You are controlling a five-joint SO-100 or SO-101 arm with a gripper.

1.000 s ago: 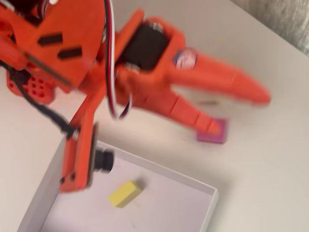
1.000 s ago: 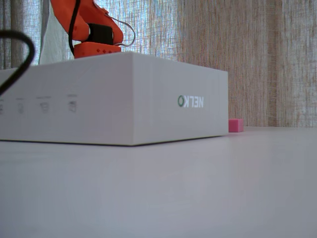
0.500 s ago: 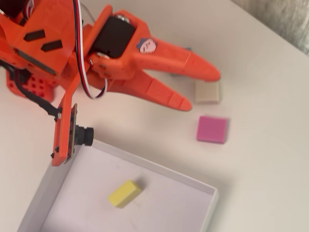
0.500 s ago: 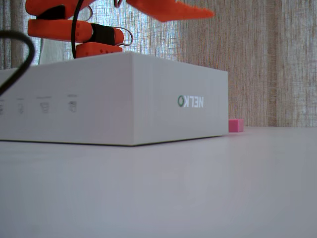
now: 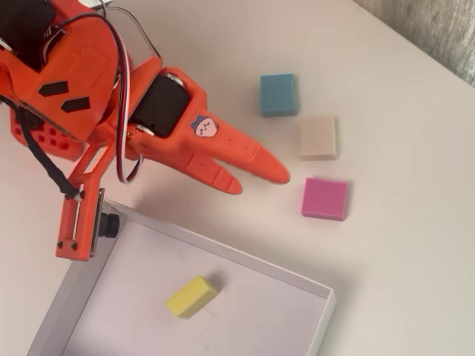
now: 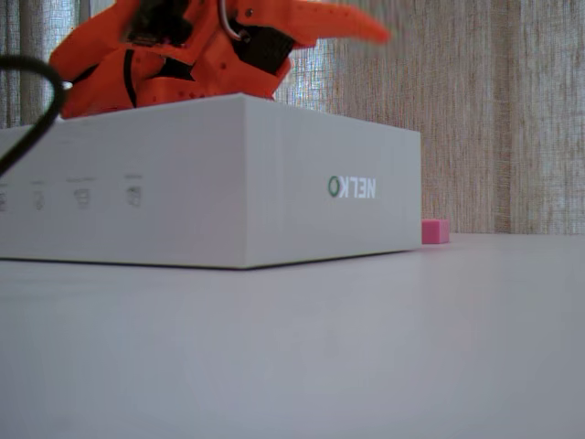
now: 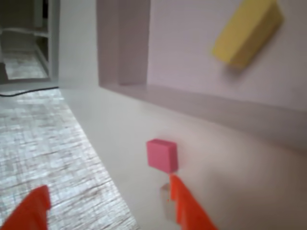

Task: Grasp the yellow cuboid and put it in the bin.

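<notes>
The yellow cuboid (image 5: 192, 296) lies flat on the floor of the white bin (image 5: 223, 252), free of any grip; the wrist view shows the yellow cuboid (image 7: 247, 31) beyond the bin wall (image 7: 216, 103). My orange gripper (image 5: 260, 182) hovers above the table just outside the bin's far wall and points toward the coloured blocks. Its fingers are apart with nothing between them, as the wrist view of the gripper (image 7: 106, 184) confirms. In the fixed view the bin (image 6: 274, 183) hides the cuboid, and the gripper (image 6: 366, 32) shows above the bin.
On the table beyond the bin lie a blue block (image 5: 278, 94), a beige block (image 5: 318, 137) and a pink block (image 5: 324, 198). The pink block (image 7: 162, 155) sits just ahead of my fingers. A black cable (image 6: 46, 82) loops at the left. A curtain hangs behind.
In the fixed view the arm has come down from higher up, and the gripper now reaches out to the right above the bin's top edge.
</notes>
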